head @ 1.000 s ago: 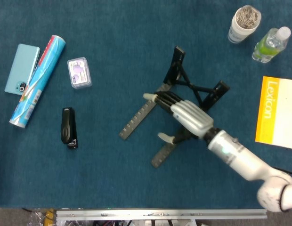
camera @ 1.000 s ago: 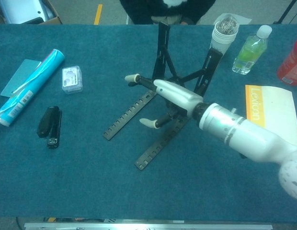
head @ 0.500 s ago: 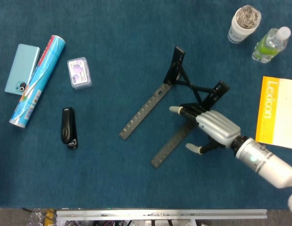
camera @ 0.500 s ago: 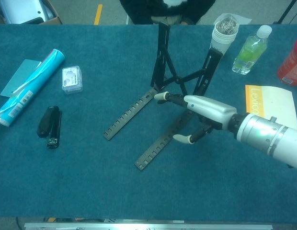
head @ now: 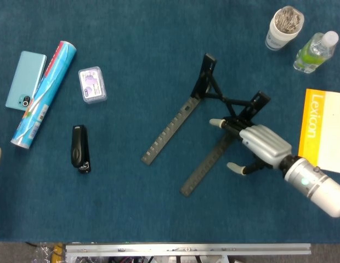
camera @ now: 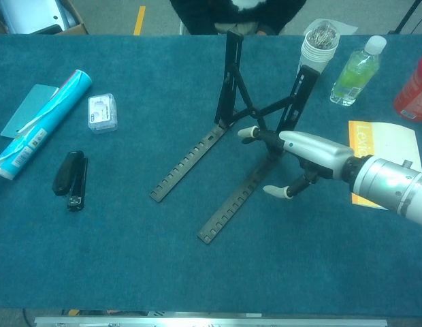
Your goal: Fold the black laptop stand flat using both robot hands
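Stand [head: 214,123] w/ stapler [head: 79,148] well apart

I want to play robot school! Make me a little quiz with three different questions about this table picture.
1. True or false: the black metal laptop stand already lies folded flat.
2. Which thing lies nearest the black stapler? A) clear small plastic box B) yellow Lexicon book C) green drink bottle
3. Fill in: the cup of paper clips stands beside the green ____.

Key: 1 false, its arms stand up in the chest view. 2 A. 3 bottle.
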Motion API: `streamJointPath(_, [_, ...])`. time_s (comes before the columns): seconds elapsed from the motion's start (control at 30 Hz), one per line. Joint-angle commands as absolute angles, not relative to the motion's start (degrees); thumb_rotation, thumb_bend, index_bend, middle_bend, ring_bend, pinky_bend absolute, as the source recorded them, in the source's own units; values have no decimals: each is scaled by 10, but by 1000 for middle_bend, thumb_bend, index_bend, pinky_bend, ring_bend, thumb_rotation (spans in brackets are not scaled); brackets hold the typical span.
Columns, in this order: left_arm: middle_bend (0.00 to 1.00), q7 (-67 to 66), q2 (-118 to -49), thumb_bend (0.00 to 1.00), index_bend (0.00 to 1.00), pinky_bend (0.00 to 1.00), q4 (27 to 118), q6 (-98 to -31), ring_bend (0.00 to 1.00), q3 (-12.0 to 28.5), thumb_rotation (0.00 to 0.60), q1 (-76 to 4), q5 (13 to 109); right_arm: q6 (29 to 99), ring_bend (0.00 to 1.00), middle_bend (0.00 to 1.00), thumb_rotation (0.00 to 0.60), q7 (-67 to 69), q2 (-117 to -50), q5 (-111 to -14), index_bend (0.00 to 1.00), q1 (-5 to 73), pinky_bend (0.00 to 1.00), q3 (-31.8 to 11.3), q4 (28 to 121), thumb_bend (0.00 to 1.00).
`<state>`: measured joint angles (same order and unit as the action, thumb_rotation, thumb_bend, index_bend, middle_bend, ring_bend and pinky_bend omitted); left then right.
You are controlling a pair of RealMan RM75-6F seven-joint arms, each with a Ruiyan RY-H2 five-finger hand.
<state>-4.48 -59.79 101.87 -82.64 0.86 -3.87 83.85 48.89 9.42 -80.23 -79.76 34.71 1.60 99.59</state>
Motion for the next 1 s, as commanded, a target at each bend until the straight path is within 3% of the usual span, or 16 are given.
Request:
streamJointPath(0.03, [0,-45,-598,316,0,0,1019,-827,0,8,600,-39,839,490,0,109,600,101,-814,-808,0,350,0,11,999,281])
streamJointPath(0.2, [0,-42,-595,316,0,0,1019,-829,0,8,600,-38,840,479,0,109,600,102,-859,-798,0,366,0,-11,981,282])
streamJointPath(0.63, [0,-17,-586,316,0,0,1007,-843,0,5,600,-26,840,466,0,109,600,-4,-1007,-668,0,412,0,-83,881,282])
streamJointPath(1.0, [0,-4,-585,316,0,0,996,-843,0,5,600,-23,839,488,0,109,600,-48,-1048,-638,0,420,0,-98,823,282])
